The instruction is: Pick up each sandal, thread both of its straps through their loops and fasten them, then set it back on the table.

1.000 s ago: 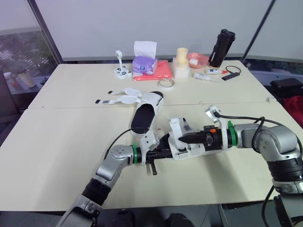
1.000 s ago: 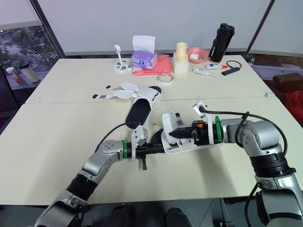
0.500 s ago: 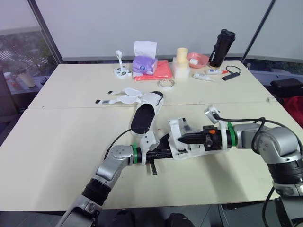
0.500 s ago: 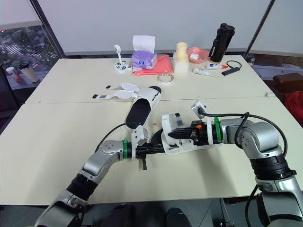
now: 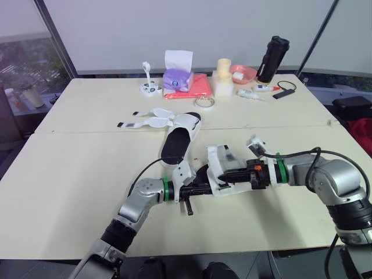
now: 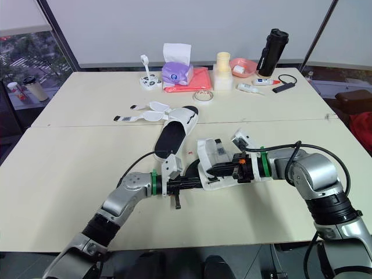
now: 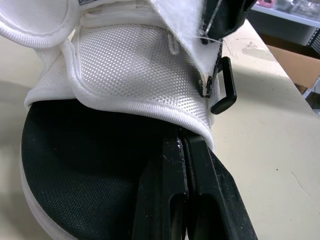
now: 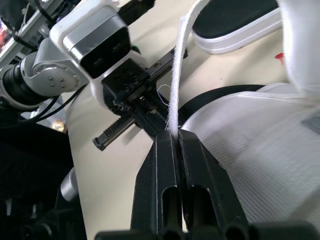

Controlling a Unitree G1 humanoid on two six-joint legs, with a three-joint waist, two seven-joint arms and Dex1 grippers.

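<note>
One white sandal with a black sole (image 5: 231, 185) is held just above the table (image 5: 70, 174) between both grippers. My left gripper (image 5: 202, 187) is shut on its sole edge; the left wrist view shows the fingers (image 7: 175, 165) pinched under the white mesh side, beside a black loop (image 7: 223, 93). My right gripper (image 5: 224, 173) is shut on a thin white strap (image 8: 182, 65), which rises from the fingertips (image 8: 165, 145). The second sandal (image 5: 177, 141) lies on the table behind, its two straps (image 5: 145, 121) spread open to the left.
Along the far edge stand a purple tissue box (image 5: 177, 75) on a pink cloth (image 5: 199, 87), a tape roll (image 5: 204, 102), a white block with a yellow cup (image 5: 222, 78), a pink bowl (image 5: 243, 72), a black bottle (image 5: 273, 58) and a small white stand (image 5: 149, 85).
My right gripper has slid a little to the left along the held sandal, with its wrist turned slightly. The left gripper and the second sandal have stayed put.
</note>
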